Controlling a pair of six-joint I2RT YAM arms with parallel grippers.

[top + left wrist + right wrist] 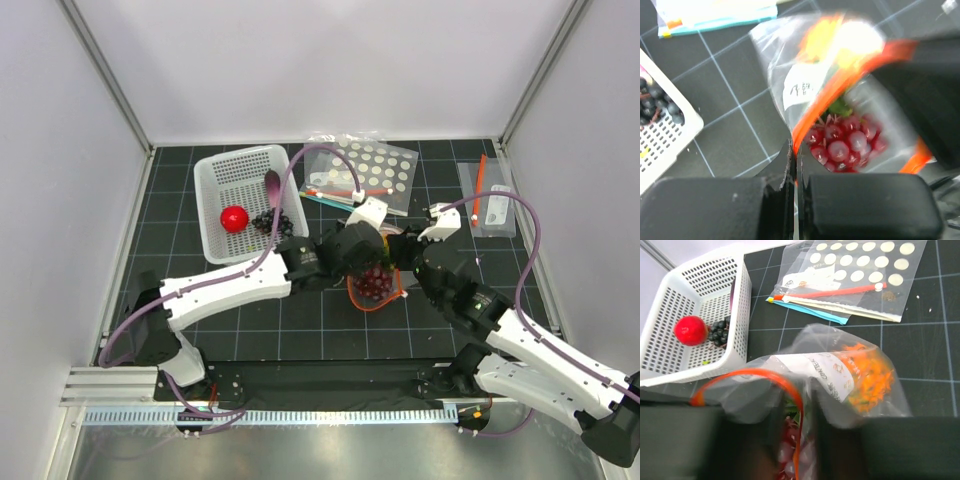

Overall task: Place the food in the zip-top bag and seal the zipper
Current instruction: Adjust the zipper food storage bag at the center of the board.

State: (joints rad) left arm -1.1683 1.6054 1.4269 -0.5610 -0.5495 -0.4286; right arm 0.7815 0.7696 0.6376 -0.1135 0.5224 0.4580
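The zip-top bag (378,288) sits mid-table between both arms, mouth gaping, red berries (840,147) inside. The left gripper (795,167) pinches its red-orange zipper (815,112); the right gripper (797,440) straddles the rim, grip impossible to tell. A white basket (240,153) just left holds a red apple (234,218) and dark grapes (268,222); a white-dotted bag (380,170) lies behind

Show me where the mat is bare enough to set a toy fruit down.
Bare mat lies in front of the zip bag, between the left arm and right arm. A smaller gap sits between the dotted bag and the labelled bag. Crowded: from the basket across to the zip bag.
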